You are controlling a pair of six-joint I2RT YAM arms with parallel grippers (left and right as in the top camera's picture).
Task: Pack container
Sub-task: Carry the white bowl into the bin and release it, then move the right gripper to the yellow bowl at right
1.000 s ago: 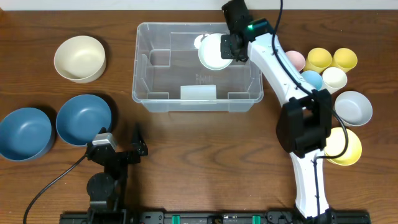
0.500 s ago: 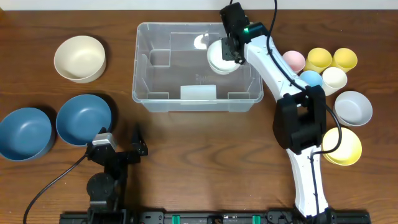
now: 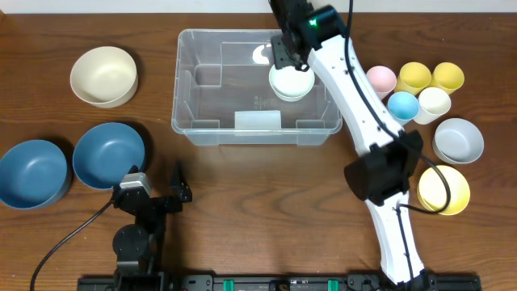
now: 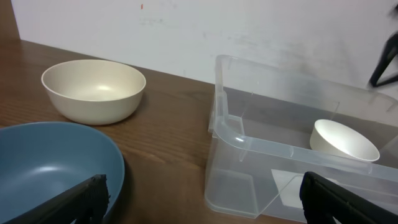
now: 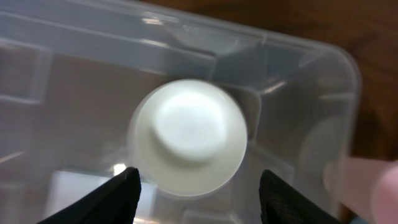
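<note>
The container point(image 3: 194, 89) is a large clear plastic bin at the table's back middle. A small white bowl point(image 3: 291, 82) lies inside it near the far right corner, and it also shows through the clear wall in the left wrist view point(image 4: 345, 142). My right gripper point(image 3: 284, 50) hovers above that bowl point(image 5: 186, 137), open, its fingers point(image 5: 124, 193) standing wide of the rim and touching nothing. The left gripper point(image 4: 202, 202) stays raised at the front left, open and empty, facing the container point(image 4: 249, 143) and a blue bowl point(image 4: 56, 162).
A cream bowl point(image 3: 103, 75) and two blue bowls point(image 3: 109, 153) point(image 3: 32, 174) sit left of the container. To its right stand several small cups, pink point(image 3: 381, 78), yellow point(image 3: 414, 77), blue point(image 3: 403, 104) and white point(image 3: 434, 101), plus a grey bowl point(image 3: 458, 139) and a yellow bowl point(image 3: 443, 190).
My right gripper has opened and let go of the white bowl, which now rests inside the container. The right arm has shifted toward the back. The left arm has not moved.
</note>
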